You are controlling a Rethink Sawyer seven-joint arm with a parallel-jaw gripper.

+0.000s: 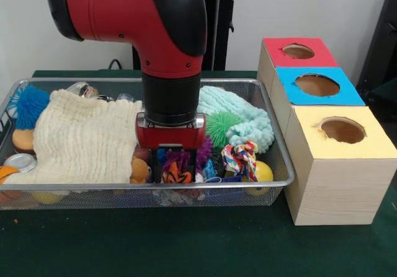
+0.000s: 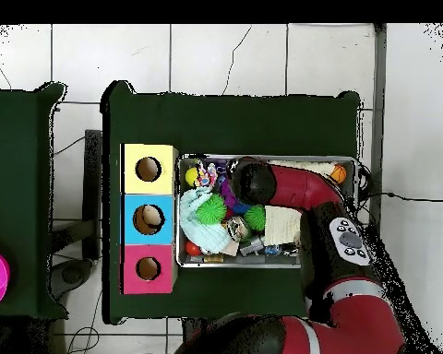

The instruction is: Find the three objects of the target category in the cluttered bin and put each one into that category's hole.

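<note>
The silver wire-mesh bin (image 1: 149,187) is full of toys and cloths; it also shows in the overhead view (image 2: 267,264). My gripper (image 1: 178,165) hangs straight down into the bin's front middle, its fingers apart over an orange-and-black striped toy (image 1: 177,176) and a purple spiky ball (image 1: 203,148). In the overhead view the arm (image 2: 281,184) hides the gripper. Three boxes with round holes stand beside the bin: red (image 1: 276,52), blue (image 1: 288,85) and yellow (image 1: 310,137).
In the bin lie a cream knitted cloth (image 1: 80,137), a mint fuzzy cloth (image 1: 245,113), a green spiky ball (image 1: 222,127), a blue spiky ball (image 1: 31,103), a multicoloured rope toy (image 1: 242,156), a yellow ball (image 1: 262,173) and a tin can (image 1: 20,162).
</note>
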